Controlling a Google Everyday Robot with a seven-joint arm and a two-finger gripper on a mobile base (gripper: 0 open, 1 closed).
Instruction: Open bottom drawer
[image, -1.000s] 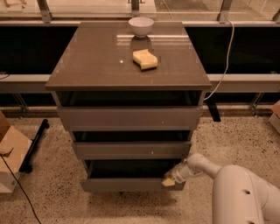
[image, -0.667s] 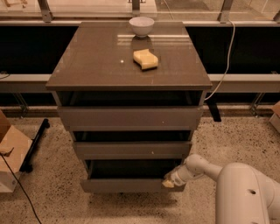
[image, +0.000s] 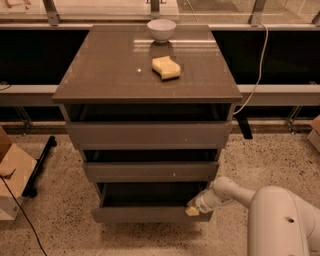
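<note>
Camera view | gripper (image: 194, 210) at top-R edge of bottom drawer (image: 145, 215), grip can't tell | drawer partly out, floor (image: 150, 241) ahead.

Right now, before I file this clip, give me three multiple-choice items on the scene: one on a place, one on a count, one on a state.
1. Where is the robot's white gripper along the lowest grey-brown drawer front?
A. at its right end
B. at its left end
C. at its middle

2. How many objects rest on the glossy grey-brown cabinet top?
A. one
B. two
C. four

3. What state is the lowest drawer in?
A. shut flush
B. pulled partly out
C. taken out entirely

Answers:
1 A: the gripper sits at the upper edge of that front's right end.
2 B: only a round white bowl and a yellow sponge are there.
3 B: the drawer's dark inside shows behind the front, which stands forward of the two above.
</note>
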